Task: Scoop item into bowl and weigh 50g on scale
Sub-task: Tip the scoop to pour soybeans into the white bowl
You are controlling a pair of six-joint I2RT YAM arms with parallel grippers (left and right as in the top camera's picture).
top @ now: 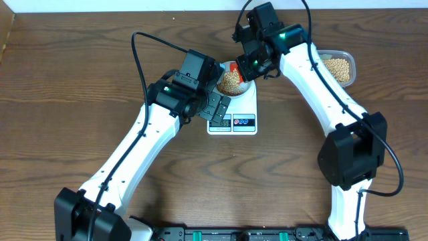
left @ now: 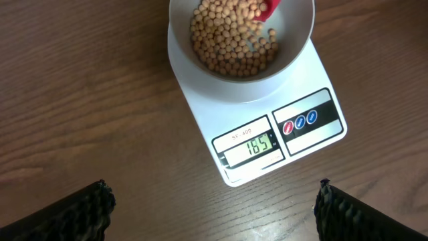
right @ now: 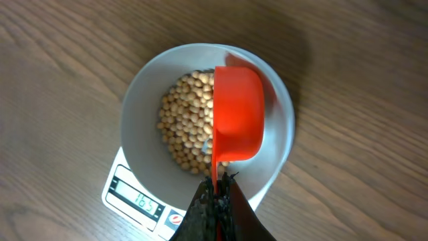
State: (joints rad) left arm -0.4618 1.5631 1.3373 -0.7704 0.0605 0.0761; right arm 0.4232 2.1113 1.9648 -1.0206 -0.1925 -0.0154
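Tan-yellow and round, the beans (right: pixel 187 127) lie in a loose heap in the bowl (right: pixel 140 107). They are small, smooth and nearly all the same size. They cover the bottom and the left part of the bowl, while its pale wall stays bare around them.

The bowl stands on the white scale (left: pixel 207 117), on the far part of the plate. The grey display (left: pixel 251 145) in front of it reads 165 in the left wrist view. Beside the display are small round buttons (left: pixel 299 120), one red and the others blue.

The right gripper (right: pixel 217 194) is closed tight on the thin handle of a red scoop (right: pixel 237 114). The scoop hangs over the right half of the bowl, with its rounded outer side toward the wrist camera.

The left gripper (left: pixel 214 193) is wide open and holds nothing. It hovers at the left edge of the scale, above the wooden table (left: pixel 80 100).

At the far right stands a clear tub (top: pixel 338 67) with more of the same beans inside, well apart from the scale.
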